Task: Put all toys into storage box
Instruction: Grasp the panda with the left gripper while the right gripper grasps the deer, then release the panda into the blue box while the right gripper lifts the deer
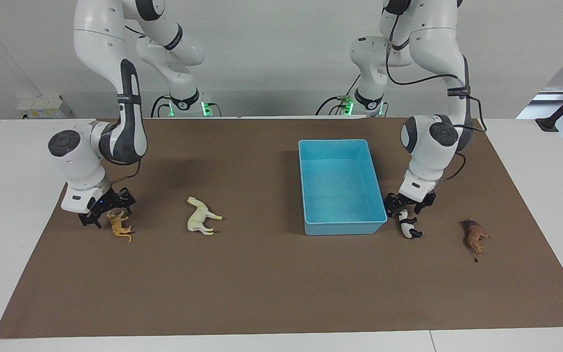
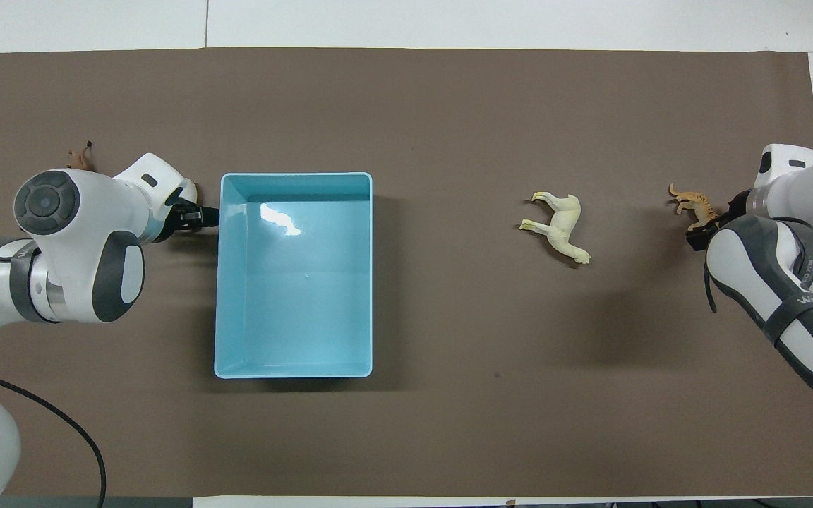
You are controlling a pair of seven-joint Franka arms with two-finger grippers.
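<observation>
both grippers stand open and low: the left gripper (image 1: 407,205) over the panda (image 1: 408,226) beside the empty storage box (image 1: 339,225), the right gripper (image 1: 108,208) over the tiger (image 1: 119,227). the horse (image 1: 201,215) and lion (image 1: 474,235) lie flat on the worktop (image 1: 262,283). a slightly off-centre close could squirt either small figurine sideways, and the left gripper may clip the box wall.
</observation>
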